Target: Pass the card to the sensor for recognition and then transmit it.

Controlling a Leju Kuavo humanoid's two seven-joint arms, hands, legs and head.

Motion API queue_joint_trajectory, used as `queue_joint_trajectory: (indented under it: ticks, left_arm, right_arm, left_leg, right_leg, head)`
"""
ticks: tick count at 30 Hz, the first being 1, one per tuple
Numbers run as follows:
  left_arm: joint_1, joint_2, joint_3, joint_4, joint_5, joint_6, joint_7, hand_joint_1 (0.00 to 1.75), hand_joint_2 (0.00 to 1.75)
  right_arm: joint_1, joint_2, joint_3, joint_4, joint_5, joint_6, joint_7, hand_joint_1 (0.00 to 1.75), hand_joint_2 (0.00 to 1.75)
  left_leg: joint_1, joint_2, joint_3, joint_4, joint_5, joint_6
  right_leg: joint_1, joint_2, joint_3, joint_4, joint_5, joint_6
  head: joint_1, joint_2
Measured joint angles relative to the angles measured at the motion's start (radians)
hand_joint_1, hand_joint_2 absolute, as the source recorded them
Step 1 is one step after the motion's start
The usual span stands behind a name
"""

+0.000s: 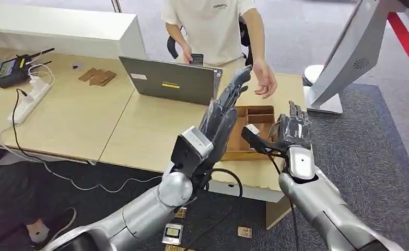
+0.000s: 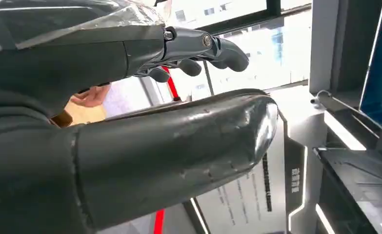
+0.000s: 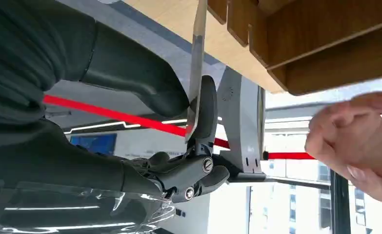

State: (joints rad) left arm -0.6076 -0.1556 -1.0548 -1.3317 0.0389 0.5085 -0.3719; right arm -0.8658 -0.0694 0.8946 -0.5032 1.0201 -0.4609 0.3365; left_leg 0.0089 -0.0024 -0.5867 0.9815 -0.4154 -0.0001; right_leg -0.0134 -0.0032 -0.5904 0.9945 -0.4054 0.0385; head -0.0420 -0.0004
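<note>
Silver forearms rose from the lower edge of the head view, each ending in a dark many-fingered hand. In the right wrist view the right hand [image 3: 179,146] pinched a thin pale card [image 3: 196,63] edge-on between thumb and a finger; from the head view that right hand [image 1: 294,130] held the card [image 1: 252,129] up over the brown wooden compartment tray [image 1: 254,111] on the light wooden table [image 1: 139,130]. The left hand [image 1: 225,112] stood raised with fingers stretched out and close together, holding nothing.

A person's bare hand [image 1: 265,82] reached in palm-open above the far end of the tray, near the card but not touching it. The white angled sensor kiosk [image 1: 343,57] stood well off to the right, beyond the table's end.

The grip looked slight — only the card's lower edge sat in the pinch. A swing toward the kiosk could let the card twist or slip, and several small cards [image 1: 172,233] already lay on the dark carpet below. The waiting hand could also brush the card or the raised left fingers — mistimed release would likely drop it into the tray.
</note>
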Motion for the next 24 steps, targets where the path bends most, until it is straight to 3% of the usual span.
queue_joint_trajectory:
  ticks: [13, 24]
  left_arm:
    - [-0.004, -0.016, -0.013, 0.019, 0.022, -0.021, -0.024, 0.0, 0.0]
    - [-0.006, -0.045, -0.026, 0.041, 0.048, -0.046, -0.066, 0.0, 0.0]
  right_arm:
    - [-0.1, -0.009, -0.003, -0.047, 0.011, -0.002, 0.034, 1.75, 1.75]
    - [-0.258, 0.016, 0.011, -0.108, 0.042, 0.117, 0.072, 1.75, 1.75]
  left_leg:
    - [0.0, 0.0, 0.0, 0.0, 0.0, 0.0]
    - [0.0, 0.0, 0.0, 0.0, 0.0, 0.0]
  right_leg:
    - [0.0, 0.0, 0.0, 0.0, 0.0, 0.0]
    - [0.0, 0.0, 0.0, 0.0, 0.0, 0.0]
  head:
    - [0.0, 0.0]
    - [0.0, 0.0]
